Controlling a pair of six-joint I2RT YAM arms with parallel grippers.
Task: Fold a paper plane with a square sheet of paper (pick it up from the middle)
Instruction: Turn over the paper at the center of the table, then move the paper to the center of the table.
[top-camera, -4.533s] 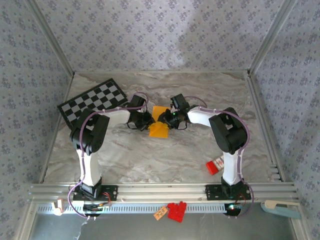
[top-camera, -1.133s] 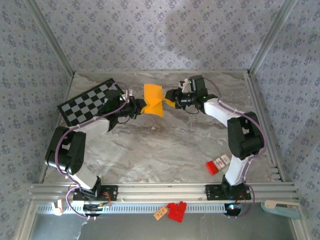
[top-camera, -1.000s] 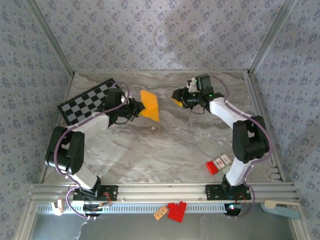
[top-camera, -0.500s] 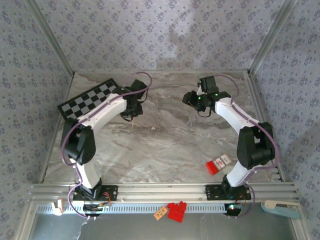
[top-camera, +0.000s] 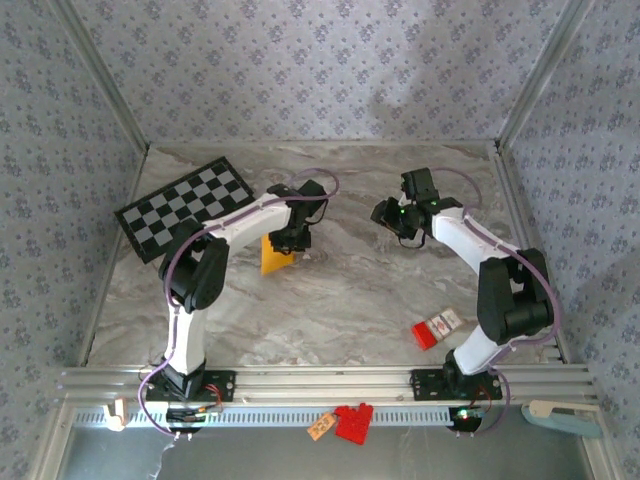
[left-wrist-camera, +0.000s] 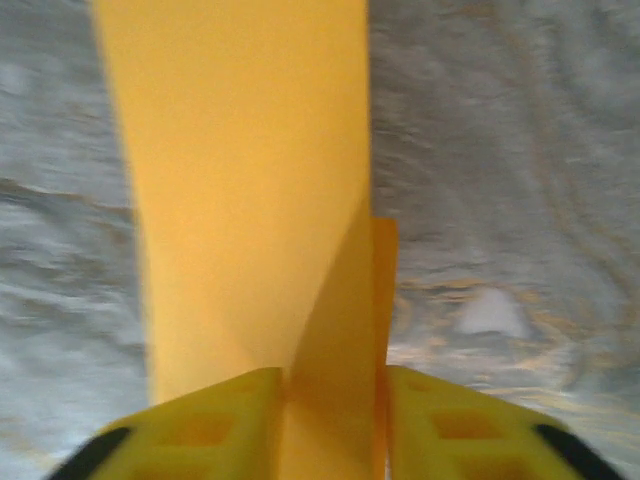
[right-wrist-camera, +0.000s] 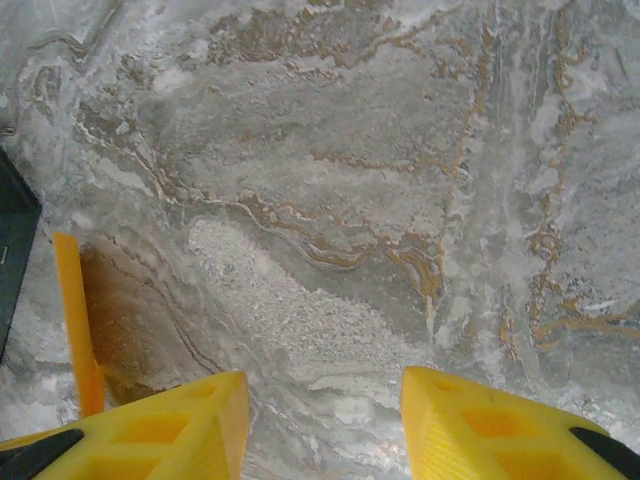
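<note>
1. the sheet of paper is between the two yellow fingers of the left gripper, which is opening. it hangs down toward the table, a little left of the middle, and its low edge seems to touch or nearly touch the surface.
2. the right gripper is released, with its jaws apart and nothing between them. it hovers over bare marble, well to the right of the sheet.
3. i judge the sheet very light and thin, soft enough to bend under its own weight. it should keep a crease when pressed, and it can tear or wrinkle if both arms pull it apart.
4. it is also smooth, so it may slip out of a weak pinch. a good place to hold is on the folded layers, near the crease, where the paper is doubled and stiffer.
5. in the left wrist view one flap lies over the other, but the picture is blurred. how many folds exist, and how straight they are, i cannot tell.
6. the top view shows the sheet partly behind the left gripper, so its full shape is hidden. it does not look like a pointed dart yet.
7. in the right wrist view a thin orange strip stands at the left. it is probably the same sheet seen edge-on, but this is not sure.
</note>
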